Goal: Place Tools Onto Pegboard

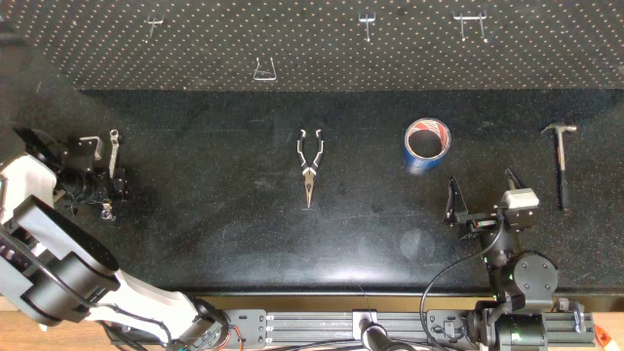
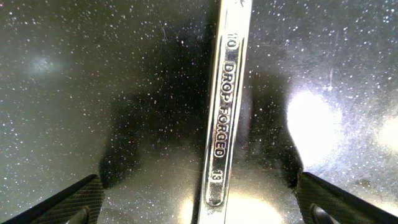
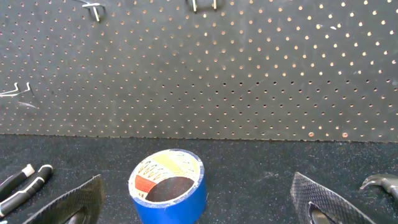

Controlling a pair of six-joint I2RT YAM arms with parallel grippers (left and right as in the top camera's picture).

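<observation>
**Far left:** the left pincer (image 2: 202, 208), fingers spread wide, hangs directly over the wrench (image 2: 224, 106). The wrench's flat, polished steel shaft runs between the two fingers, crosswise to their closing line, so a straight descent should bracket it. It lies on the black speckled table (image 1: 214, 234), long axis roughly toward the perforated pegboard (image 1: 292, 39) with its wire hooks (image 1: 264, 70).

**Centre:** needle-nose pliers (image 1: 309, 166), tips toward the arms.

**Right of centre:** a roll of blue tape (image 1: 427, 143) resting on its flat face, just ahead of the right pincer (image 1: 483, 193), likewise spread.

**Far right:** a hammer (image 1: 561, 166), head toward the board.
</observation>
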